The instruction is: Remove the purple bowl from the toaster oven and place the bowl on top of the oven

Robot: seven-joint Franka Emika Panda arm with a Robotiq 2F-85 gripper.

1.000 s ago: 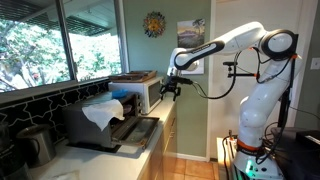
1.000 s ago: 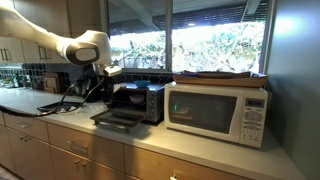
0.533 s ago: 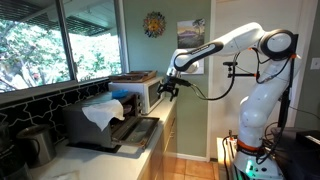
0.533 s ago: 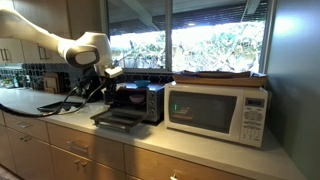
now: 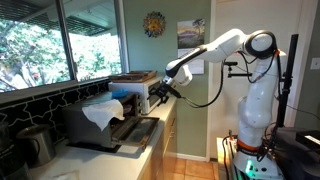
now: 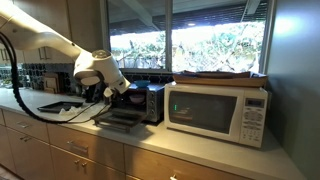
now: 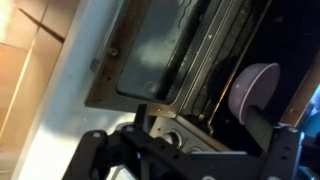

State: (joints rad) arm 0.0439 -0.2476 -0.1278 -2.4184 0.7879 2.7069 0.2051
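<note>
The dark toaster oven point(image 6: 145, 100) stands on the counter with its front door point(image 6: 120, 118) dropped open; it also shows in an exterior view point(image 5: 85, 128). In the wrist view the purple bowl point(image 7: 255, 88) sits inside the oven cavity, past the glass door point(image 7: 160, 55). My gripper point(image 7: 205, 125) is open and empty, its fingers spread in front of the oven mouth, short of the bowl. Both exterior views show the gripper point(image 5: 160, 96) point(image 6: 112, 90) well above the open door, level with the upper part of the oven mouth. The bowl also shows in an exterior view.
A white-silver microwave point(image 6: 220, 112) stands right beside the oven, with a flat board on top point(image 6: 220, 76). Something white lies over the oven's top point(image 5: 100, 112). A metal kettle point(image 5: 35, 145) and dark clutter point(image 6: 55, 105) sit on the counter. Windows run behind.
The arm has swung in, and the gripper has moved almost level toward the oven, to just in front of the open oven mouth.
</note>
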